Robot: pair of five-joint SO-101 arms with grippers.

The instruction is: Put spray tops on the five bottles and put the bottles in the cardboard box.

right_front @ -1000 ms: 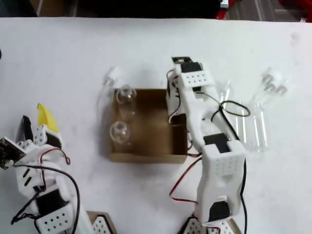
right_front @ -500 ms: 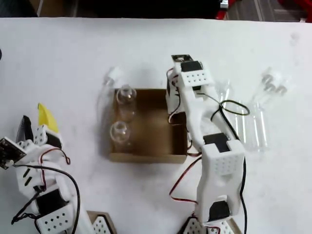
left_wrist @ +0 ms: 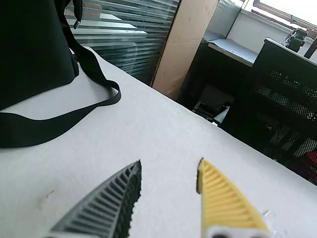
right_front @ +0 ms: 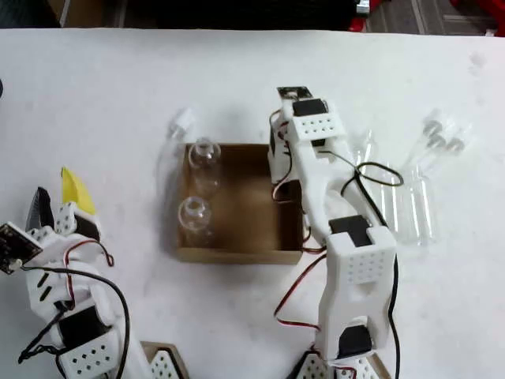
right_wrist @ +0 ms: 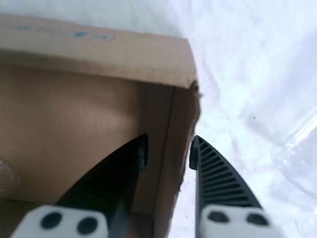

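Right wrist view shows illegible blue print [right_wrist: 67, 32] on the cardboard box [right_wrist: 104, 54]

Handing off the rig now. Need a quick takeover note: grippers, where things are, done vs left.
Left gripper: open, empty, over bare table at the left.
Right gripper: straddles the cardboard box at its right wall; grip unclear.
In the box: far bottle and near bottle, upright, apparently without tops.
Outside: lying bottles right of the right arm, spray tops at their far ends, fit unclear. Lone spray top off the box's far left corner.
Left: top and box the rest.
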